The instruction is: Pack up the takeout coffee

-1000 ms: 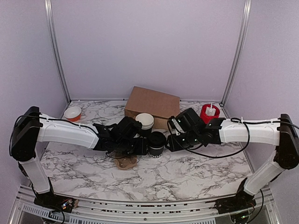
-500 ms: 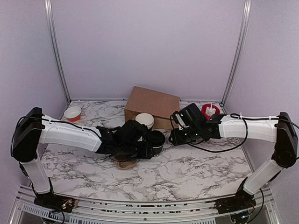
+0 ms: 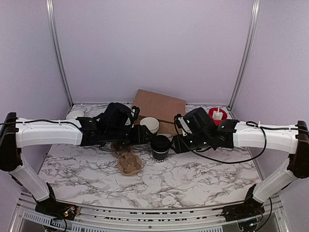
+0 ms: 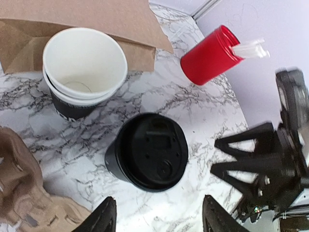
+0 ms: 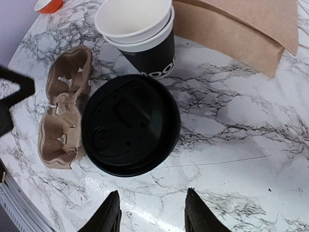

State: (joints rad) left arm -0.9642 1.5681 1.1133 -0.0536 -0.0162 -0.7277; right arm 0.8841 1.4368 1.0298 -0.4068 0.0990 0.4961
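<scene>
- The left fingers (image 4: 104, 217) are standing apart and gripping nothing; the takeout coffee (image 4: 147, 152) is sitting just beyond their tips.
- The right fingers (image 5: 195, 212) are gaping likewise, empty, facing the same lidded cup from the right.
- It is standing upright on the surface (image 3: 193, 179), between both arms, so either could take it.
- The pulp carrier (image 5: 65, 113) is lying just near-left of it, I'm guessing as its destination; the stacked lidless cups (image 4: 84, 67) and the paper bag (image 3: 159, 108) are sitting farther back.
</scene>
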